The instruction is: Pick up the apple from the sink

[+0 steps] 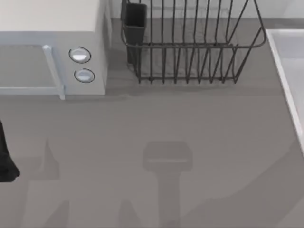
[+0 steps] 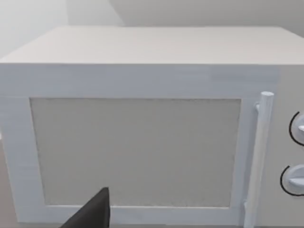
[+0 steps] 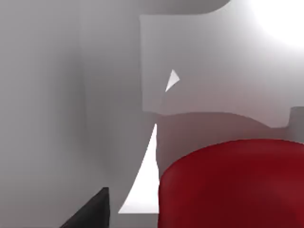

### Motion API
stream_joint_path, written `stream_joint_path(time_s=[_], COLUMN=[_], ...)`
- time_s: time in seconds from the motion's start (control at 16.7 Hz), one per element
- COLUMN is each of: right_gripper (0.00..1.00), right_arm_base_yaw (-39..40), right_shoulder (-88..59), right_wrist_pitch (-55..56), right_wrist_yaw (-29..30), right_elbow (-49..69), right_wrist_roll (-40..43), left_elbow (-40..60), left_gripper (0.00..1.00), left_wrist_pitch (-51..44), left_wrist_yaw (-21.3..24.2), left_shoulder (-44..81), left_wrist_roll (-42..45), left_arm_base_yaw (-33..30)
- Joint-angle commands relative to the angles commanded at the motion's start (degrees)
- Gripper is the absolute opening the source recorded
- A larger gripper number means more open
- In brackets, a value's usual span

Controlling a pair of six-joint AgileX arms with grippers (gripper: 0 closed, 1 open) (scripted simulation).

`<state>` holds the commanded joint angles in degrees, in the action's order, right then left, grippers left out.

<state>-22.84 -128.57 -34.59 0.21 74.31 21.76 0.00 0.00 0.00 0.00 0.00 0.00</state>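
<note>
A white microwave (image 1: 52, 47) with a vertical door handle (image 1: 53, 71) and two round knobs (image 1: 80, 55) stands at the back left of the grey bench (image 1: 156, 128). Just beside it to the right sits a dark wire rack (image 1: 190, 42), a dark cup (image 1: 136, 21) in its left end.

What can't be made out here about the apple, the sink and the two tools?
- Apple: right wrist view, cut off by the frame edge; whether it is gripped is unclear.
- Sink: top view, only its rim strip at the right edge.
- Left tool: left wrist view, one dark tip before the microwave; opening unknown.
- Right tool: same.
</note>
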Motion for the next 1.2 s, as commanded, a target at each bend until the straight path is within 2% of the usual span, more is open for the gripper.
stream_joint_path(time_s=[0.18, 0.48, 1.2], right_gripper=[1.0, 1.0, 0.1], right_arm_base_yaw=[0.0, 0.0, 0.0], right_shoulder=[-4.0, -4.5, -4.5], right_wrist_pitch=[5.4, 6.0, 6.0], right_wrist_yaw=[0.0, 0.0, 0.0], right_elbow=[-2.3, -2.7, -2.7], right_wrist_roll=[-0.1, -0.1, -0.1], left_elbow=[0.0, 0.0, 0.0], left_gripper=[1.0, 1.0, 1.0], left_wrist_pitch=[0.0, 0.0, 0.0], left_wrist_yaw=[0.0, 0.0, 0.0], left_shoulder=[0.0, 0.0, 0.0], left_wrist_roll=[0.0, 0.0, 0.0], left_arm_base_yaw=[0.0, 0.0, 0.0])
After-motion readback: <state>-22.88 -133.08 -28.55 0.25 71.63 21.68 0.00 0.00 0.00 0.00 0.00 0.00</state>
